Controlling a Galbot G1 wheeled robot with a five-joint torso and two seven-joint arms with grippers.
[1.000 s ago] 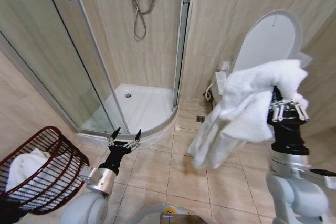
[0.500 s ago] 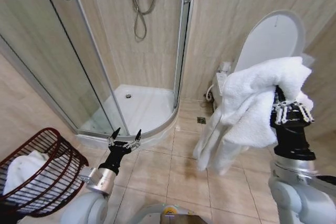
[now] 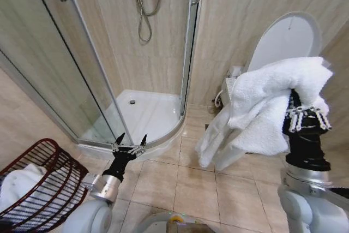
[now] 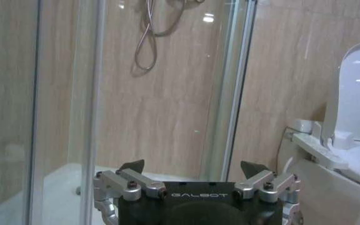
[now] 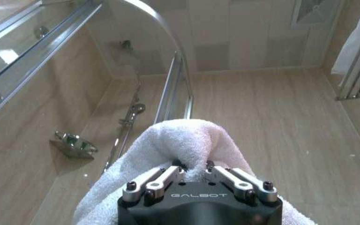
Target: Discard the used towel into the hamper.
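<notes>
While our right gripper [image 3: 308, 117] is raised high on our right side, its jaws are pinched shut on a bunched fold of the white towel [image 3: 267, 110], which drapes over it and hangs down in front of the toilet [image 3: 286, 39]. We judge the towel soft, limp and light, apt to swing and trail, so a hold on a thick gathered fold like this one suits it better than a thin edge. Our left gripper [image 3: 130, 144] sits low with its jaws spread and empty. At our far left the hamper [image 3: 41, 189] stands on the floor, tilted, with white cloth already inside, well apart from the towel.
</notes>
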